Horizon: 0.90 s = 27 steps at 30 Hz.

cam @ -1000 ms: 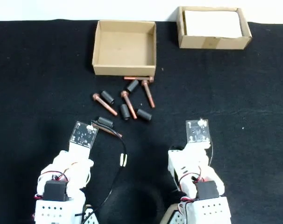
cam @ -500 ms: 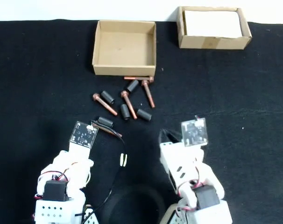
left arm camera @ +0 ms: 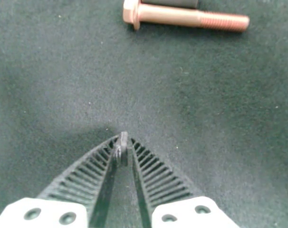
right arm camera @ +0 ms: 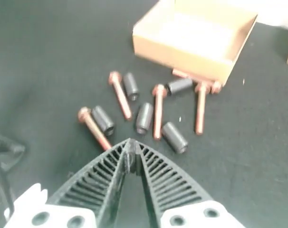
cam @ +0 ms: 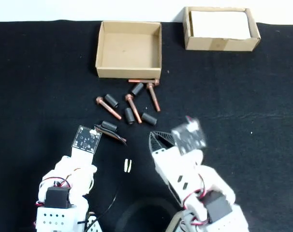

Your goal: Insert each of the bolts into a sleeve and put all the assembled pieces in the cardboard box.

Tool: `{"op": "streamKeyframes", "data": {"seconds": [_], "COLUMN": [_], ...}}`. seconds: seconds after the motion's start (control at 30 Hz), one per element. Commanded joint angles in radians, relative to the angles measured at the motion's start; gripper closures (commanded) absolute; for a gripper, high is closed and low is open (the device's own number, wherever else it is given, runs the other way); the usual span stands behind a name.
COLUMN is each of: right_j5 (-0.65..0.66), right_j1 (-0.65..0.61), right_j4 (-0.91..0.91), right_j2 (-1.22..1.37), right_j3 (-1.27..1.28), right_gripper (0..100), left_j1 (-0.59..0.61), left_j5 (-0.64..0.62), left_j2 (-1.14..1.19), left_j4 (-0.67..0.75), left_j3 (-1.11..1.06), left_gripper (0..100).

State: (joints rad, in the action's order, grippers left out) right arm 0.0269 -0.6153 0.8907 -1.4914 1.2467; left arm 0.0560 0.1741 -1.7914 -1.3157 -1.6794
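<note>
Swinging left since a second ago, the right arm now aims its hand (right arm camera: 129, 153) at the loose bolts (cam: 133, 108) and sleeves (cam: 149, 118) on the black counter (cam: 243, 106), its fingers pressed together. Beside it, the left hand (left arm camera: 123, 148) is likewise pressed together, low over the counter near one of the bolts. Bolts and sleeves lie separate, just in front of the cardboard box (cam: 128, 72)

Black table (cam: 40, 72), bolts (cam: 132, 108), sleeves (cam: 149, 119) (scattered), 2 boxes (cam: 129, 72)
</note>
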Motion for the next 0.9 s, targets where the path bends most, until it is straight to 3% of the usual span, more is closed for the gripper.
{"op": "streamKeyframes", "data": {"seconds": [0.0, 0.13, 0.3, 0.4, 0.6, 0.73, 0.87], "right_j5": [0.066, 0.135, 0.333, 0.396, 0.549, 0.526, 0.512], "right_j1": [-0.007, -0.008, -0.013, -0.015, -0.120, -0.163, -0.077], "right_j4": [0.165, 0.455, 0.615, 0.670, 0.717, 0.707, 0.708], "right_j2": [0.326, 0.664, 0.995, 1.178, 1.506, 1.715, 1.893], "right_j3": [-0.318, -0.716, -1.096, -1.242, -1.435, -1.586, -1.742], "right_gripper": [98.9, 98.9, 98.9, 97.6, 84.7, 84.5, 84.4], "left_j1": [-0.008, -0.008, -0.008, -0.008, -0.008, -0.008, -0.008], "left_j5": [-0.002, -0.002, -0.002, -0.002, -0.002, -0.002, -0.002], "left_j2": [-0.010, -0.010, -0.010, -0.010, -0.010, -0.010, -0.010], "left_j4": [-0.005, -0.005, -0.005, -0.005, -0.005, -0.005, -0.005], "left_j3": [-0.016, -0.016, -0.016, -0.016, -0.016, -0.016, -0.016], "left_gripper": [99, 99, 99, 99, 99, 99, 99]}}
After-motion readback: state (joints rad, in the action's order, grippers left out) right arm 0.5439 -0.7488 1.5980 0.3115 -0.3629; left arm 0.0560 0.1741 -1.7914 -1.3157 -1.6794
